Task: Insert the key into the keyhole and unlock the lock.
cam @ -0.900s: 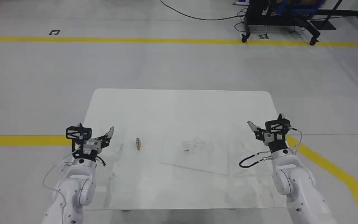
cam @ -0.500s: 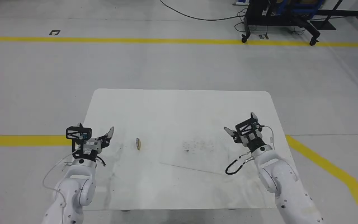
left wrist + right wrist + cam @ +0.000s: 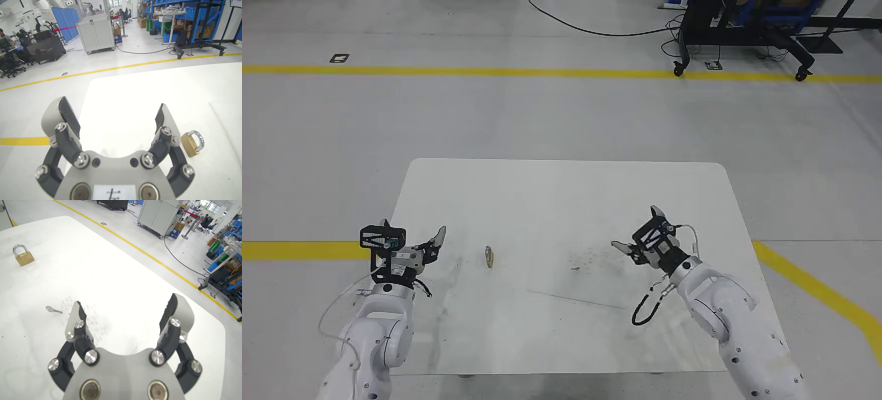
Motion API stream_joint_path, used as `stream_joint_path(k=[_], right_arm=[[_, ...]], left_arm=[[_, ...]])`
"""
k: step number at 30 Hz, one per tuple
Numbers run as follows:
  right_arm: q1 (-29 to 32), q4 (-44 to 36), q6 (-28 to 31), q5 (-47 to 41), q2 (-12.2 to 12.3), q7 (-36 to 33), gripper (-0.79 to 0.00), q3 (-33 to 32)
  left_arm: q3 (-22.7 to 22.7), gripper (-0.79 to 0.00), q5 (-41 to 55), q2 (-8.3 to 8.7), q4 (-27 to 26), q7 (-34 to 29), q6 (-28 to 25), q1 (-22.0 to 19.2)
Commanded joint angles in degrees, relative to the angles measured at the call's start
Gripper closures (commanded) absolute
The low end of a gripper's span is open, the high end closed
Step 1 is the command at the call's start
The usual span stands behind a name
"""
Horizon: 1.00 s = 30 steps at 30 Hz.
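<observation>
A brass padlock (image 3: 489, 257) with a silver shackle lies on the white table (image 3: 562, 190), left of centre. My left gripper (image 3: 413, 240) is open and empty near the table's left edge, a short way from the padlock (image 3: 191, 144), which lies just beside one of the open left gripper's (image 3: 113, 108) fingers. A small silver key (image 3: 53, 309) lies flat on the table. My right gripper (image 3: 637, 230) hovers open and empty just to the right of it. In the right wrist view, the right gripper (image 3: 125, 301) has the key close beside one fingertip and the padlock (image 3: 23, 255) farther off.
Faint scuff marks (image 3: 597, 260) spot the tabletop around the key. Yellow floor lines (image 3: 542, 72) run past the table, and a black wheeled stand (image 3: 742, 40) is far behind it.
My right arm has swung from the table's right edge leftward toward the key, still open. The left arm, padlock and key have not moved.
</observation>
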State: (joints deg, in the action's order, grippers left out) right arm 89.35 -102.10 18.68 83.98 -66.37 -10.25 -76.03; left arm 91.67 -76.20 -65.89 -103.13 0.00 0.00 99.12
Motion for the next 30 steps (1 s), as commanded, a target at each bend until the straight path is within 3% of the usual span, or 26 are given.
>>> stream_joint_path(k=[1,5,11,12,13,15,21,26,29,30], right_arm=[[-2.05,0.74,3.64,2.05,-0.09,-1.75,-0.785,2.85],[-6.10,3.14,10.70,5.69,-0.24,-4.60,-0.785,7.55],[-10.28,5.50,15.96,8.52,-0.79,-6.75,-0.785,13.37],[-10.71,5.95,17.01,8.24,-0.80,-6.55,-0.751,13.69],[-11.06,6.41,17.76,7.96,-0.82,-6.54,-0.594,13.99],[-11.98,7.39,18.90,7.74,-0.91,-7.22,-0.382,14.70],[-14.26,8.79,19.95,7.58,-1.35,-10.58,-0.336,17.27],[-15.19,9.12,19.07,7.37,-1.64,-12.31,-0.240,18.57],[-15.75,9.28,19.00,7.30,-1.77,-13.28,-0.108,19.22],[-15.93,9.36,19.02,7.37,-1.79,-13.61,0.000,19.40]], left_arm=[[0.00,-0.785,0.00,0.00,0.00,0.00,0.00,0.00],[0.00,-0.785,0.00,0.00,0.00,0.00,0.00,0.00],[0.00,-0.785,0.00,0.00,0.00,0.00,0.00,0.00],[0.00,-0.785,0.00,0.00,0.00,0.00,0.00,0.00],[0.00,-0.785,0.00,0.00,0.00,0.00,0.00,0.00],[0.00,-0.785,0.00,0.00,0.00,0.00,0.00,0.00],[0.00,-0.785,0.00,0.00,0.00,0.00,0.00,0.00],[0.00,-0.785,0.00,0.00,0.00,0.00,0.00,0.00],[0.00,-0.785,0.00,0.00,0.00,0.00,0.00,0.00],[0.00,-0.785,0.00,0.00,0.00,0.00,0.00,0.00]])
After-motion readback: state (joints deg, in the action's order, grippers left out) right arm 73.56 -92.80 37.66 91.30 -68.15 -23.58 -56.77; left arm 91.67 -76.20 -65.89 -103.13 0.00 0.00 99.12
